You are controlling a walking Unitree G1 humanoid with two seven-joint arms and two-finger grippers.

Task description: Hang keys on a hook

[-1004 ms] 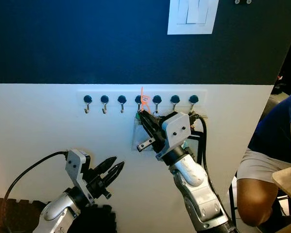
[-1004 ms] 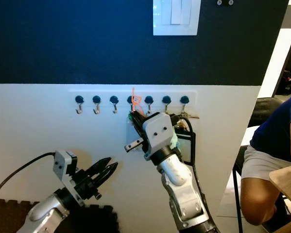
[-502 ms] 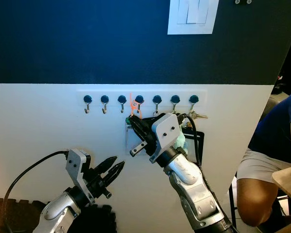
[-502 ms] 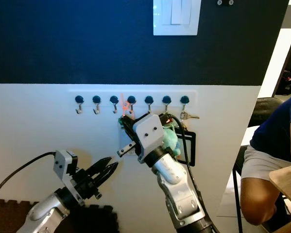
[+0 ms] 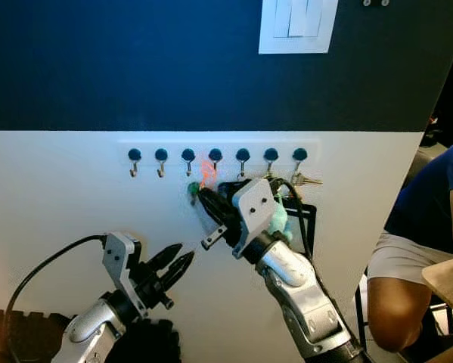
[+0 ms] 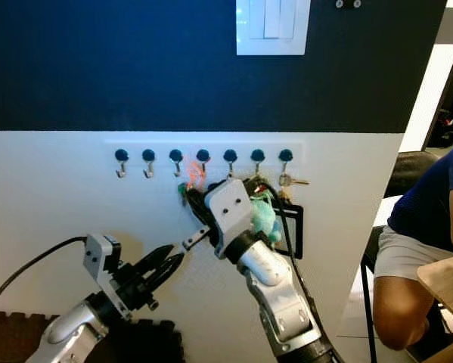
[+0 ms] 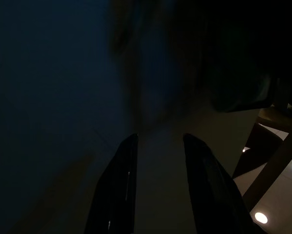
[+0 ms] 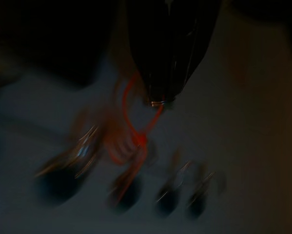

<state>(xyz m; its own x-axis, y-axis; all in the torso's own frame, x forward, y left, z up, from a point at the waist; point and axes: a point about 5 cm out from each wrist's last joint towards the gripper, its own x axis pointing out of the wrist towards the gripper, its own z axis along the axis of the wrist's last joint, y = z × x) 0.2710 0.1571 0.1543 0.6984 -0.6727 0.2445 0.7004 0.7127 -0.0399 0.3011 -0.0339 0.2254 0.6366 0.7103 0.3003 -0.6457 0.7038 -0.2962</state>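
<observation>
Keys (image 5: 206, 171) on an orange cord, blurred, in the middle of the frame, just under the row of hooks (image 5: 215, 156) and between the third and the fourth hook from the left. Not possible to tell whether the cord touches a hook. Pinched at the tip of the right gripper (image 5: 198, 192), jaws pressed together on the cord; in the right wrist view the orange loop (image 8: 131, 131) hanging from the closed black tips, with the dark knobs of the hooks smeared behind it. A small green piece (image 5: 192, 187) just beside the fingertips, too blurred to name.

Right gripper raised from the lower centre up to the white wall, its silver arm going down to the lower right. Something teal and fluffy (image 5: 278, 219) right behind the wrist, and a black frame (image 5: 308, 221) against the wall next to it.

Another bunch of keys (image 5: 303, 180) hanging from the last hook on the right.

Left gripper (image 5: 179, 262) low in the lower left of the frame, apart from the hooks, jaws a little spread and holding nothing; in the left wrist view a clear gap between the two fingers (image 7: 117, 185).

White light switch (image 5: 296, 26) at the top on the dark blue part of the wall. Seated person (image 5: 426, 227) at the right edge.
</observation>
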